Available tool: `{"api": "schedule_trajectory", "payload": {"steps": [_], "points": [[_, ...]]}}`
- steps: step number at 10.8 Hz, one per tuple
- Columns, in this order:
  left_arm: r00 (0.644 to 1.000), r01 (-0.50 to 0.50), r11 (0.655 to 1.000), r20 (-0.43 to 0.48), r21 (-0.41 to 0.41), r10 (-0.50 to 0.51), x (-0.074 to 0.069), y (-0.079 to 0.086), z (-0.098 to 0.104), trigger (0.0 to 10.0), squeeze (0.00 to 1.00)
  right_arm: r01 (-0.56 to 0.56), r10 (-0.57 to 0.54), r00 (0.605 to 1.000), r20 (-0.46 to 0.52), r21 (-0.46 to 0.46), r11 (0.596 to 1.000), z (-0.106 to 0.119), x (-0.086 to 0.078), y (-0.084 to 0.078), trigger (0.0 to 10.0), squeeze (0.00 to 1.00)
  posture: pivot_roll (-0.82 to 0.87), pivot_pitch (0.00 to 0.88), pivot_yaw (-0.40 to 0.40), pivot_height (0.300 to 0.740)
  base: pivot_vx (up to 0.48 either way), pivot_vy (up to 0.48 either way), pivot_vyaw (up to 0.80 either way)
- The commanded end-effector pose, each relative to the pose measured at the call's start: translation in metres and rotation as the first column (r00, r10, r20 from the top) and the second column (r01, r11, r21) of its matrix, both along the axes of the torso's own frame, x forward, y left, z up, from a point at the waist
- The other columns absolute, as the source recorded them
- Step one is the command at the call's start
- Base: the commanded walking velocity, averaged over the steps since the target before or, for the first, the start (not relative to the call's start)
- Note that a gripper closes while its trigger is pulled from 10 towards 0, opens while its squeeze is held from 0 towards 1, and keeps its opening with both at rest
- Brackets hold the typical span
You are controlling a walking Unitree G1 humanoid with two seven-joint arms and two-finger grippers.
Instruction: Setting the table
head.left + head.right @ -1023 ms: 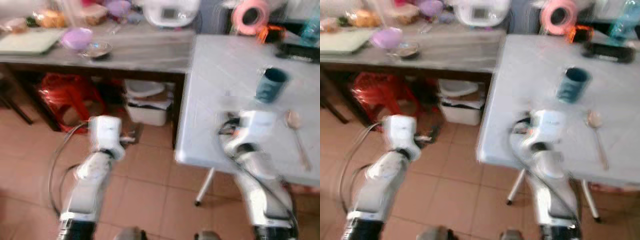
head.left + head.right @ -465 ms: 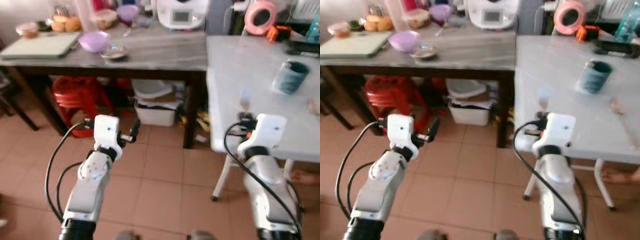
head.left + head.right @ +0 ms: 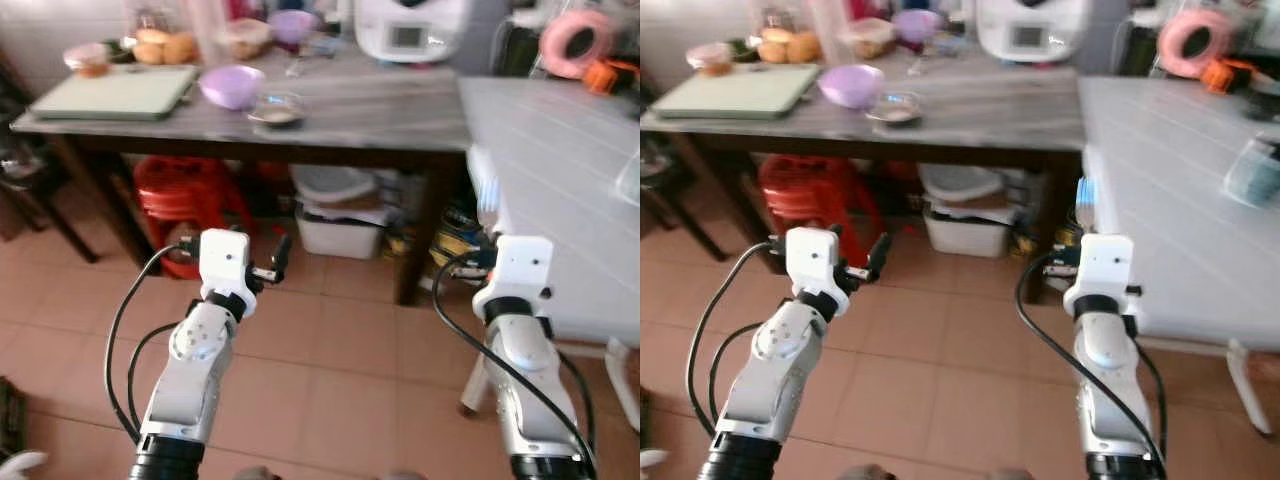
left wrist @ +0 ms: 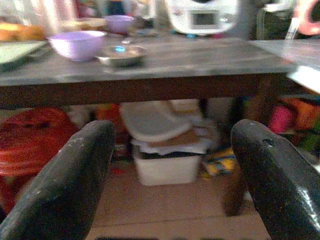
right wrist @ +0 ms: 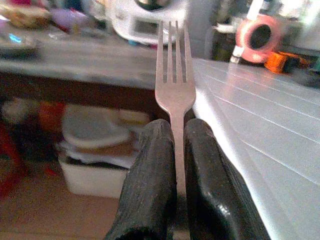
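— Where are the arms rn?

— Both raised in front, over the floor. Right gripper (image 5: 172, 150) sits by the near corner of the white table (image 3: 1180, 190), fingers pressed together on a fork (image 5: 173, 75), pinching its handle. Tines point up and fwd. Left gripper (image 4: 172, 175) points toward the dark table (image 3: 330, 115), fingers spread wide, holding nothing.

— What's the fork like?

— Thin, flat, pale metal, four tines. Fingers are matte black, rounded, a bit scuffed. Arms are silver w/ white wrist boxes and black cables looping off them.

— And the tables?

— Dark one has a grey, streaky top on dark brown legs. On it: a lilac bowl (image 3: 231, 85), a small shiny metal dish (image 3: 277, 108) just beside it, a pale green board (image 3: 115, 92), some bread rolls (image 3: 165, 47), a white appliance (image 3: 410, 25) at the back. White table stands right next to it, top is ribbed w/ faint lines. A teal cup (image 3: 1252, 172) stands on it, well apart from the fork. Pink tape roll (image 3: 1192, 38) at the far end.

— Under the dark one?

— Red plastic stool (image 3: 185, 200), a white bin (image 3: 345, 215) w/ stuff piled on top. Floor is terracotta tile (image 3: 330, 380), pale grout.
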State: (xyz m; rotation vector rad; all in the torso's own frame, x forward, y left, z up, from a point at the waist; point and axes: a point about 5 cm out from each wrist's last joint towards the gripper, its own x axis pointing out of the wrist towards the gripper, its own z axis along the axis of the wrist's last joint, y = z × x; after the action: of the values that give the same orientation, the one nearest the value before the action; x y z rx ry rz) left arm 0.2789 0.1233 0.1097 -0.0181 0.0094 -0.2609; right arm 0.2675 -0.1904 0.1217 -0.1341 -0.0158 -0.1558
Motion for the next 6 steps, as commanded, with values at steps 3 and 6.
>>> {"api": "schedule_trajectory", "payload": {"steps": [3,6], "points": [[1.000,-0.019,1.000,0.012,0.020,0.019,0.0031,0.0044,0.0021,10.0,0.00,-0.100,0.098,0.995,0.036,0.068,0.993,0.0064,0.0018,0.0156,10.0,0.00,-0.06,0.000,0.037,0.740,0.480,0.000,0.00],[1.000,-0.016,1.000,0.018,-0.005,0.016,0.0038,0.0023,0.0032,10.0,0.00,-0.108,0.104,0.994,0.044,0.104,0.989,0.0077,0.0009,0.0150,10.0,0.00,-0.06,0.000,0.039,0.740,0.480,0.000,0.00]]}}
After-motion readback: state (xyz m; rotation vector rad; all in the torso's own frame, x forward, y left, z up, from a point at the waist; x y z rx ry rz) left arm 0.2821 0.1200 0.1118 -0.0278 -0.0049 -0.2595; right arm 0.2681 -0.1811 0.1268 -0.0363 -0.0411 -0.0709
